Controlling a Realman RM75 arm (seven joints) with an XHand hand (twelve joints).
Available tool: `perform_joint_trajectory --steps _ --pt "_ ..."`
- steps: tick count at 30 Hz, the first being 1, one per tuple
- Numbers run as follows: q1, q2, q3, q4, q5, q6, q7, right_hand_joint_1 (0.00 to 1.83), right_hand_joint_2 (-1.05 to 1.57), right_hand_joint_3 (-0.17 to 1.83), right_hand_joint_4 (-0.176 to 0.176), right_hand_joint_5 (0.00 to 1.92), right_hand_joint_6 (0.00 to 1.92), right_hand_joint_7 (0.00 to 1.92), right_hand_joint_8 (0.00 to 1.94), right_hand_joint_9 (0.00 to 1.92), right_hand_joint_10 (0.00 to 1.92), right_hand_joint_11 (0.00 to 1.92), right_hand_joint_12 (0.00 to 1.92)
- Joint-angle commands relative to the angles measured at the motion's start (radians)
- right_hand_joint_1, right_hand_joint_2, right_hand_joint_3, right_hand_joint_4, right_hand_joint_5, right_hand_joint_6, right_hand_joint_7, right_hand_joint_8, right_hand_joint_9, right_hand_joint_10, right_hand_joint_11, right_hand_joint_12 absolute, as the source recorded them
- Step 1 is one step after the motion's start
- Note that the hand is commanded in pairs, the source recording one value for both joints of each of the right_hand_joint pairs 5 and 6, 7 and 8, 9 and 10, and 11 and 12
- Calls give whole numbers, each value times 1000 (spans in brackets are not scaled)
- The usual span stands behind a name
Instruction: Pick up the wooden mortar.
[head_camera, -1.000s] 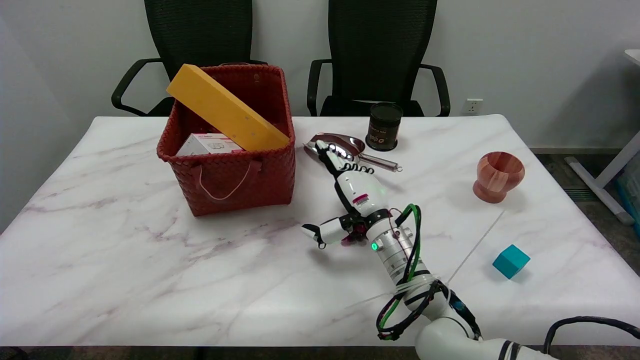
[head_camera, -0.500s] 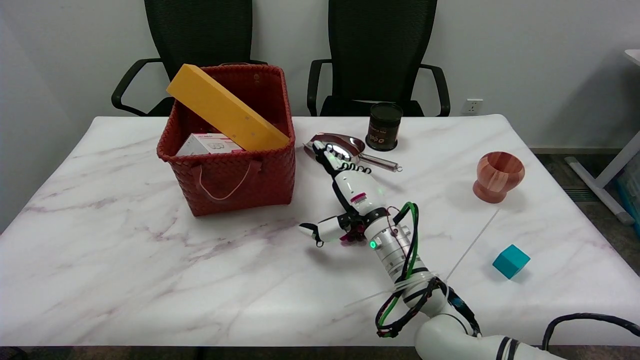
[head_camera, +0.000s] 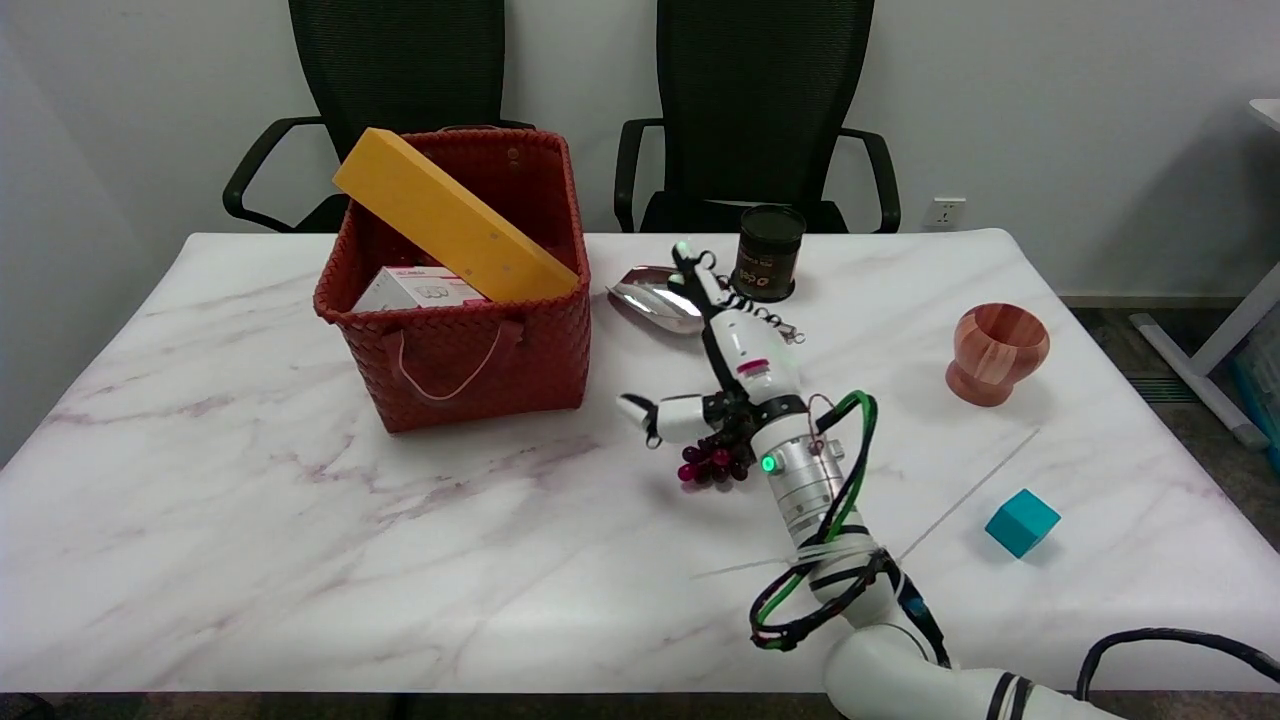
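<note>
Head view shows the wooden mortar (head_camera: 996, 352) standing upright on the marble table (head_camera: 250, 520), toward its right side, with nothing touching it. Well to its left, the right hand (head_camera: 735, 355) hangs over the middle of the table, holding a small bunch of grapes; its fingers (head_camera: 690, 268) stretch out toward the far edge and the thumb (head_camera: 660, 415) sticks out to the left, apart from them. Those fingertips lie over the metal scoop (head_camera: 655, 295), whose handle runs under the hand; whether they touch it cannot be told. The small bunch of dark red grapes (head_camera: 710, 465) hangs just below the wrist. Just beyond the fingers stands a dark can (head_camera: 768, 252). Nearer the camera than the mortar sits a teal cube (head_camera: 1021, 522), well apart from it. On the left half of the table a red woven basket (head_camera: 470, 350) holds a long yellow box (head_camera: 450, 220) leaning across its rim and a white carton (head_camera: 415, 290). Two black chairs (head_camera: 765, 110) stand behind the table.
</note>
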Motion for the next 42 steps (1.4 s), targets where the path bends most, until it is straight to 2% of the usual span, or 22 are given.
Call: perform_joint_trajectory --steps 1,6,10,23,30,35,38,42 --pt "11 -18 11 84 202 192 101 1045 530 652 0 77 77 377 377 373 373 369 369" --pt "17 -24 11 85 241 238 158 1002 693 676 0 96 96 381 381 409 409 417 417" --pt "24 -25 11 69 239 288 236 985 727 702 0 104 104 391 391 407 407 420 420" --pt "-21 4 20 89 246 603 235 992 787 701 0 103 103 384 384 399 399 378 378" --pt "-83 28 100 99 254 636 242 1022 759 704 0 101 101 385 385 399 399 350 350" --pt "-88 38 117 74 320 680 244 1035 744 710 0 105 105 390 390 398 398 342 342" --pt "-88 50 120 73 355 680 244 1093 606 729 0 43 43 386 386 376 376 315 315" --pt "-88 58 122 77 411 680 244 1142 418 751 0 0 0 284 284 287 287 235 235"
